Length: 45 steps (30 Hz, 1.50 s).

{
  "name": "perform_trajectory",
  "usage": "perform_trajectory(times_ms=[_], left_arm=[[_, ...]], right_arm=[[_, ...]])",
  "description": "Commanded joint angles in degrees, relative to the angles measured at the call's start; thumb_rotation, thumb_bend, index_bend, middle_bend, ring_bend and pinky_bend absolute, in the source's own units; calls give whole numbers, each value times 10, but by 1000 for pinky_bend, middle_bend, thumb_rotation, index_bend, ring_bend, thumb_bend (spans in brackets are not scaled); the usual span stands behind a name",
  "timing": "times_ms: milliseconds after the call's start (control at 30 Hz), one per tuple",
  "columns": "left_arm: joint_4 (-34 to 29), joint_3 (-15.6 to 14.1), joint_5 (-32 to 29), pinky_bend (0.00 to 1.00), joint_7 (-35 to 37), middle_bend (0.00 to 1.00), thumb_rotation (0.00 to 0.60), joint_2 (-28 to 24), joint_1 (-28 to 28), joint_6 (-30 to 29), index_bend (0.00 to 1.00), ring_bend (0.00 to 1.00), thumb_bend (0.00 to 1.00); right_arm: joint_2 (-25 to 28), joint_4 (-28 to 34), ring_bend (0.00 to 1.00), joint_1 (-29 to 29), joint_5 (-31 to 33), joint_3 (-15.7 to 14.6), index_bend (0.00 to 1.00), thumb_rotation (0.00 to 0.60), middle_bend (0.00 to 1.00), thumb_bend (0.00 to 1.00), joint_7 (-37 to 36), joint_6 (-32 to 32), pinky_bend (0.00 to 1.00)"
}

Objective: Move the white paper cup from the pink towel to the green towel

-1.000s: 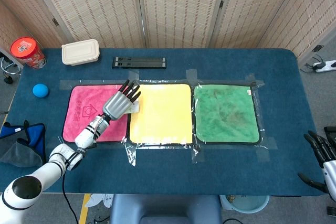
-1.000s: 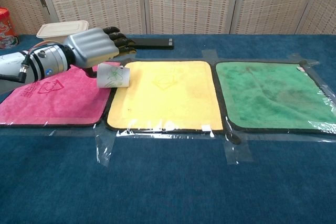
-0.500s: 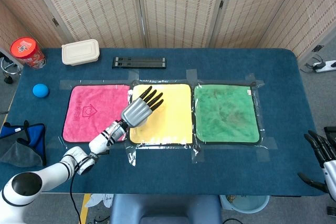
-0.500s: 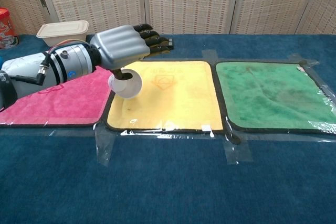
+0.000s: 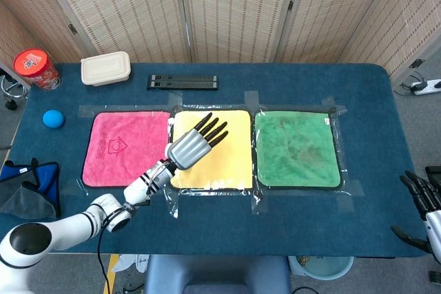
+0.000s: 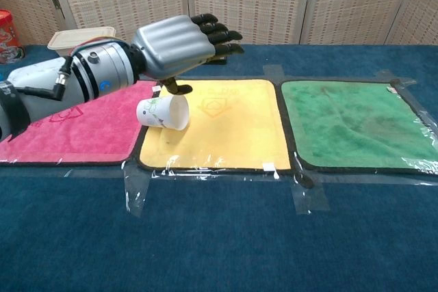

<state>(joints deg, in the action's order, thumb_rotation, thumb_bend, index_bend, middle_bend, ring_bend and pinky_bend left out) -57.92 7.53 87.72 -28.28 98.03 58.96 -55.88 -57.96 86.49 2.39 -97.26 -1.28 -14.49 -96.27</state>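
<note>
White paper cup (image 6: 163, 112) now on its side on yellow towel (image 6: 226, 128); left hand (image 6: 179, 44) advanced.

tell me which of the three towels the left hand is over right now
The yellow towel, the middle one. The left hand hangs above its left part with the white paper cup below; the pink towel and green towel lie uncovered on either side.

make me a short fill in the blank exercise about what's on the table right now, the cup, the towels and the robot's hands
1. The white paper cup lies on its side on the ____ towel.
2. The cup lies below the robot's ____ hand.
3. The green towel lies directly beside the ____ towel.
4. The towel farthest from the green one is ____.

Missing words: yellow; left; yellow; pink
</note>
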Motion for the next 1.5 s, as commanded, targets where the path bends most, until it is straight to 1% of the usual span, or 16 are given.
perform_trajectory(times_ms=[33, 300, 400, 567, 767, 1033, 1233, 1500], left_arm=[[-5, -1, -8, 0, 7, 0, 600, -21, -15, -10, 0, 0, 340], [2, -7, -32, 0, 39, 0, 600, -59, -55, -23, 0, 0, 340], [12, -17, -37, 0, 42, 0, 600, -63, -68, -18, 0, 0, 340], [39, -43, -31, 0, 35, 0, 600, -49, -79, 1, 0, 0, 340], [61, -50, -28, 0, 32, 0, 600, -17, -79, 13, 0, 0, 340], [87, -37, -37, 0, 8, 0, 600, 13, -65, 32, 0, 0, 340], [61, -20, -51, 0, 10, 0, 600, 26, -57, 38, 0, 0, 340], [34, 4, -58, 0, -20, 0, 600, 45, -30, 42, 0, 0, 340]], right_arm=[[0, 0, 109, -1, -1, 0, 57, 600, 93, 126, 0, 0, 0], [-1, 1, 108, -8, -4, 1, 57, 600, 93, 127, 0, 6, 0], [0, 4, 108, -10, -7, 1, 57, 600, 93, 126, 3, 8, 0], [-1, 5, 109, -12, -8, 1, 57, 600, 93, 126, 4, 11, 0], [0, 5, 108, -11, -8, 0, 57, 600, 93, 127, 3, 8, 0], [0, 3, 109, -7, -6, -2, 57, 600, 93, 127, 2, 3, 0], [0, 1, 109, -4, -5, -2, 56, 600, 93, 126, 0, 0, 0], [0, -6, 109, 2, 0, -2, 57, 600, 93, 127, -8, -7, 0]])
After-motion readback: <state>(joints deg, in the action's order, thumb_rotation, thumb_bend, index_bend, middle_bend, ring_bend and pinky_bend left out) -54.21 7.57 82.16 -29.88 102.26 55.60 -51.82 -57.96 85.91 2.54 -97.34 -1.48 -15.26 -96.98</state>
